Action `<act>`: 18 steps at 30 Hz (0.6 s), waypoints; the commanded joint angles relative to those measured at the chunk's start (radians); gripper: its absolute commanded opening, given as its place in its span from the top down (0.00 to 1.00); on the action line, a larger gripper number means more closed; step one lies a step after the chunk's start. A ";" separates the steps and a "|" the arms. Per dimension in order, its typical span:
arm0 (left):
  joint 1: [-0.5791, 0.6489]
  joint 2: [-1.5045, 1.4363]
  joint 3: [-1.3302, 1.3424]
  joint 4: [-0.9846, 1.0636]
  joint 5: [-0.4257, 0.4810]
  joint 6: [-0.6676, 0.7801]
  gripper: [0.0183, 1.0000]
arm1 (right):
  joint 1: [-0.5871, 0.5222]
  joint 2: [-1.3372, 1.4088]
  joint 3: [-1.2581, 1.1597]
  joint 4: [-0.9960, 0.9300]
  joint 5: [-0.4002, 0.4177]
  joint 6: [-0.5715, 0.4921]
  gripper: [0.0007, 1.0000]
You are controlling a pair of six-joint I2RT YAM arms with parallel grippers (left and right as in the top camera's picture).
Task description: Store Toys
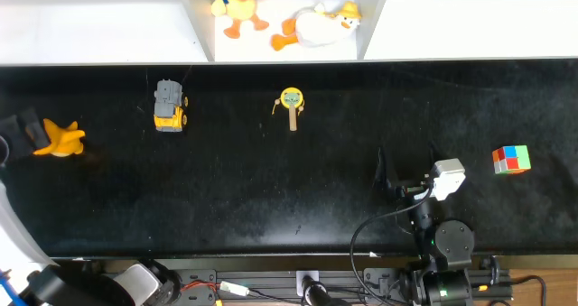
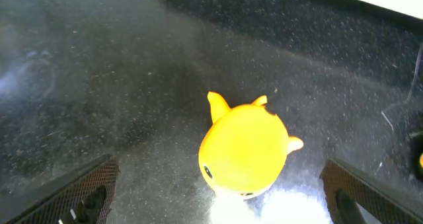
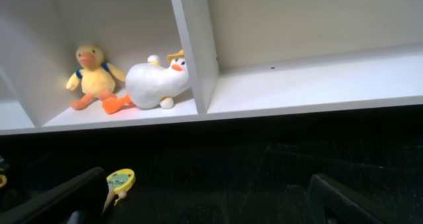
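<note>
A round yellow fish-like toy (image 2: 244, 151) lies on the black table between the wide-apart fingers of my left gripper (image 2: 218, 207), which is open and not touching it. From above, this toy (image 1: 60, 139) is at the far left, next to the left gripper (image 1: 23, 131). A yellow and grey truck (image 1: 169, 105) and a yellow rattle (image 1: 291, 105) lie further back. A colour cube (image 1: 511, 159) sits at the right. My right gripper (image 3: 205, 211) is open and empty, well above the table on the right (image 1: 390, 176), facing the shelf.
A white shelf (image 1: 289, 53) runs along the back of the table. Its middle compartment holds a yellow duck plush (image 1: 238, 4) and a white duck plush (image 1: 321, 24). Its dividers (image 3: 195, 49) separate it from the side compartments. Cables lie along the front edge.
</note>
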 commanded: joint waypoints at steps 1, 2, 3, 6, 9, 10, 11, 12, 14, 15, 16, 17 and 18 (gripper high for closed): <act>0.032 -0.006 -0.029 0.001 0.134 0.134 0.00 | 0.005 -0.009 -0.013 0.005 -0.006 -0.006 0.01; 0.034 -0.006 -0.041 0.005 0.137 0.152 0.00 | 0.005 -0.009 -0.013 0.005 -0.006 -0.006 0.01; 0.036 -0.006 -0.052 0.010 0.137 0.166 0.00 | 0.005 -0.009 -0.013 0.005 -0.006 -0.006 0.00; 0.045 -0.006 -0.101 0.046 0.137 0.197 0.00 | 0.005 -0.009 -0.013 0.005 -0.006 -0.006 0.00; 0.066 -0.006 -0.154 0.109 0.137 0.214 0.00 | 0.005 -0.009 -0.013 0.005 -0.006 -0.006 0.01; 0.073 -0.006 -0.167 0.127 0.137 0.214 0.00 | 0.005 -0.009 -0.013 0.005 -0.006 -0.006 0.00; 0.080 -0.006 -0.179 0.143 0.138 0.214 0.00 | 0.005 -0.009 -0.013 0.005 -0.006 -0.006 0.00; 0.088 -0.006 -0.193 0.159 0.140 0.219 0.00 | 0.005 -0.009 -0.013 0.005 -0.006 -0.006 0.01; 0.099 -0.006 -0.216 0.179 0.179 0.258 0.00 | 0.005 -0.009 -0.013 0.005 -0.006 -0.006 0.00; 0.104 -0.006 -0.231 0.194 0.214 0.279 0.00 | 0.005 -0.009 -0.013 0.005 -0.006 -0.006 0.01; 0.105 -0.005 -0.241 0.204 0.243 0.295 0.00 | 0.005 -0.009 -0.013 0.005 -0.006 -0.006 0.01; 0.105 -0.005 -0.253 0.216 0.269 0.308 0.00 | 0.005 -0.009 -0.013 0.005 -0.006 -0.006 0.01; 0.105 -0.005 -0.261 0.224 0.284 0.319 0.00 | 0.005 -0.009 -0.013 0.005 -0.006 -0.006 0.00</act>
